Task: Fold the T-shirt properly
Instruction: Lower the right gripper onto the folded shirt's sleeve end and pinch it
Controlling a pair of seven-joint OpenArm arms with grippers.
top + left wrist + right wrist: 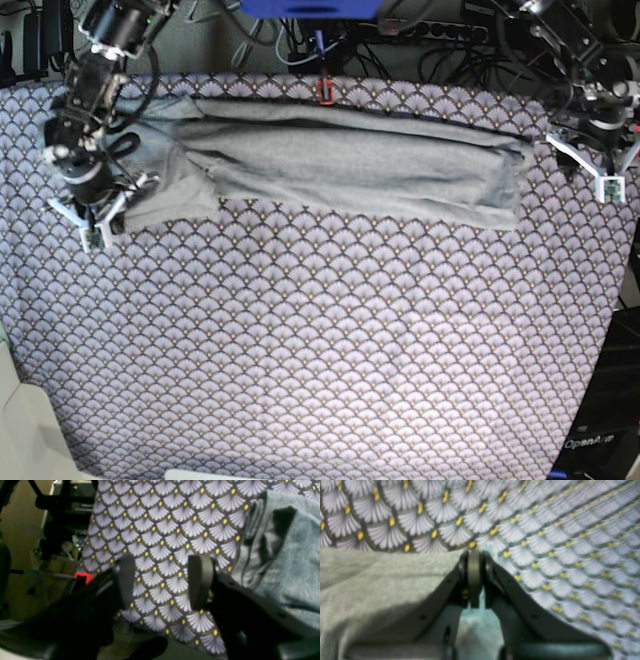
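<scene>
Handling the T-shirt (350, 160): soft, limp knit; right gripper (475, 555) pinches its sleeve hem, left gripper (162, 580) gapes empty beside it.

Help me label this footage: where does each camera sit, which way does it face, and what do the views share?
Left wrist: rides the left arm, looks past the open left gripper at the table cloth; T-shirt beside it.
Right wrist: rides the right arm, looks along the shut right gripper, pinching the T-shirt's edge.
Base: overhead, looking down at the table; both arms show.
Shared: all show T-shirt and cloth.
</scene>
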